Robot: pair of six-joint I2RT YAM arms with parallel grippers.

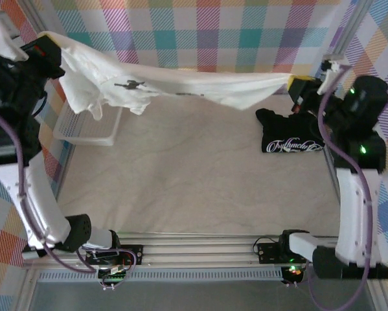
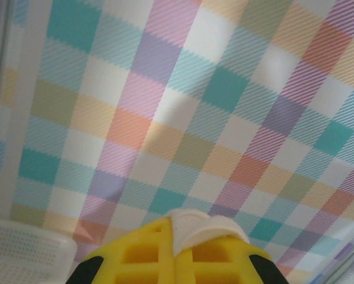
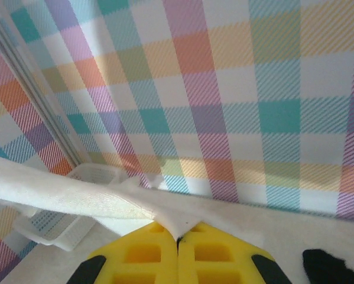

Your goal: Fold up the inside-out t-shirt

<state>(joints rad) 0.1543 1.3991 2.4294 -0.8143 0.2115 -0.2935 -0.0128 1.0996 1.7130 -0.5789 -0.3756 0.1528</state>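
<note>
- The bench [image 1: 181, 188], mid-frame, is my landing spot: lower both ends level, hold tension.
- The black shirt [image 1: 291, 139], right: steer clear.
- Upper frame, the inside-out t-shirt [image 1: 194, 84] hangs stretched, left fingers [image 2: 135, 257] and right fingers [image 3: 147, 257] clamped on its ends.

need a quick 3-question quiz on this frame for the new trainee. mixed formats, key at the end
1. True or false: the white t-shirt lies flat on the table.
2. Multiple choice: what lies on the right side of the table?
A) a black t-shirt with white script
B) a folded towel
C) a red cap
3. Fill in: the left jaws and the right jaws are each ___ on an end of the white t-shirt.

Key:
1. False. It hangs stretched in the air between the two sets of jaws, and its left part droops.
2. A.
3. shut
</note>
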